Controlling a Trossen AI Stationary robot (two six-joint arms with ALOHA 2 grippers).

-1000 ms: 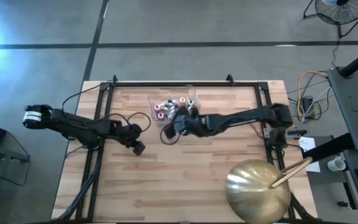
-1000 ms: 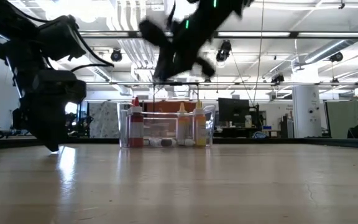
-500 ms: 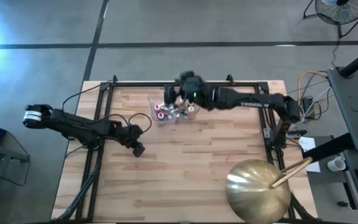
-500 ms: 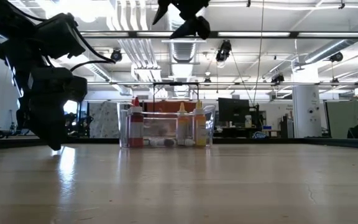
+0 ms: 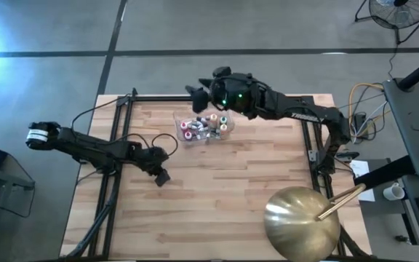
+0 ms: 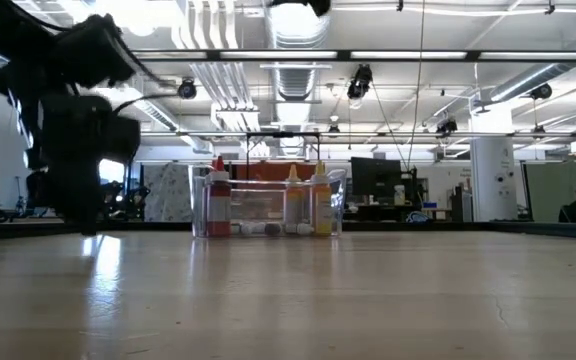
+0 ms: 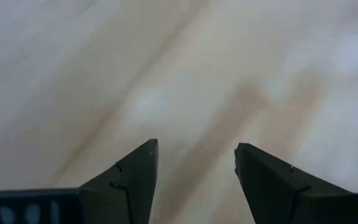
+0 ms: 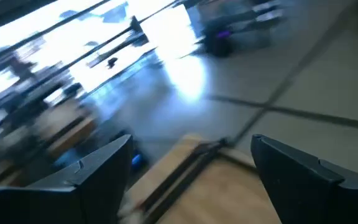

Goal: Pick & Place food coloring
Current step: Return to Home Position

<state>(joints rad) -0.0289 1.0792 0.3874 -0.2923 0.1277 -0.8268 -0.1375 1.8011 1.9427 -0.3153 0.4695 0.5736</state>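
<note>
Bottles are all in the tub, far-centre on the surface. I see none loose on the wood. In the low view a few stand upright against the tub wall: a red cap at the left end and two yellowish ones toward the right. Pale ones lie flat on the tub floor.

My read is that loading is done, so nothing needs holding, and the arms sit where they won't knock the tub.

Right arm:
- It is raised high and stretched from its base at the right edge across to the far edge.
- The wrist is above and just beyond the tub's far side, clear of it.
- In the low view only a sliver shows at the top of frame.
- The right jaws are wide and empty, aimed out past the far edge at the floor.

Left arm:
- It is low and reaches in from the left toward centre.
- The left jaws point down at bare wood, left of and nearer than the tub, well apart from it.
- The jaws are parted with nothing between them.

Dome sits at the near right corner, well apart from both arms.

Going home probably means folding the right arm back toward its base. The height looks enough to clear the tub rim and the far frame rail.
</note>
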